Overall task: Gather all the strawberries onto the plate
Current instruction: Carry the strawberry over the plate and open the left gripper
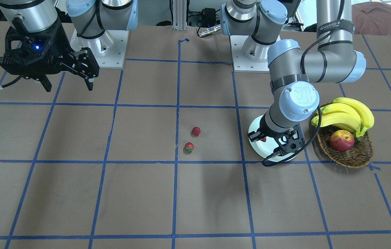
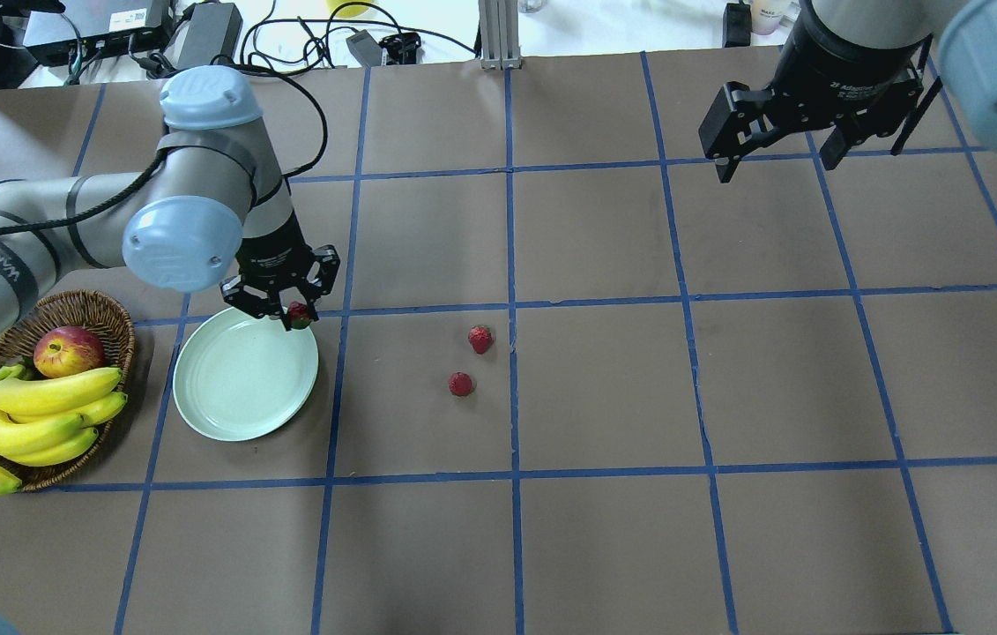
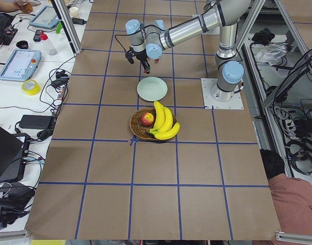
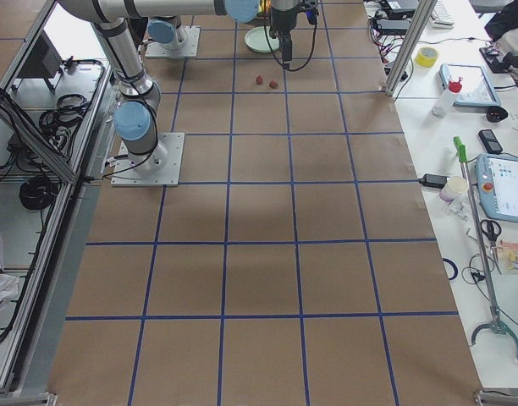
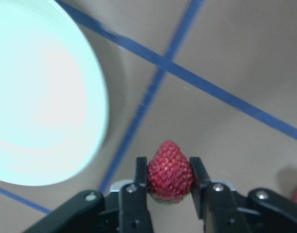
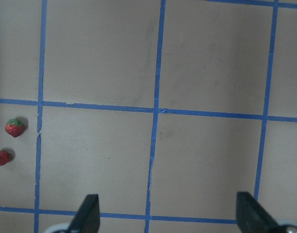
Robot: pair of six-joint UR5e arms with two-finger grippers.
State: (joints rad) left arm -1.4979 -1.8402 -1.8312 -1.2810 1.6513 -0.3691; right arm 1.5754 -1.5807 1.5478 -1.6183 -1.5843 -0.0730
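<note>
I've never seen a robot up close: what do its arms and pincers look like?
The left arm and right arm are silver-grey tubes with rounded pale-blue joint caps, one bearing a UR logo. The left pincer and right pincer are black and two-fingered. A black cable runs along the left arm past a lettered strap.

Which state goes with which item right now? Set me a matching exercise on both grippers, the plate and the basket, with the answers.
Things:
1. left gripper
2. right gripper
3. plate
4. basket

States:
A. holds an apple and bananas
B. open, gripping nothing
C. shut on a strawberry
D. no berry on it yet

Pairs: 1-C, 2-B, 3-D, 4-A.
</note>
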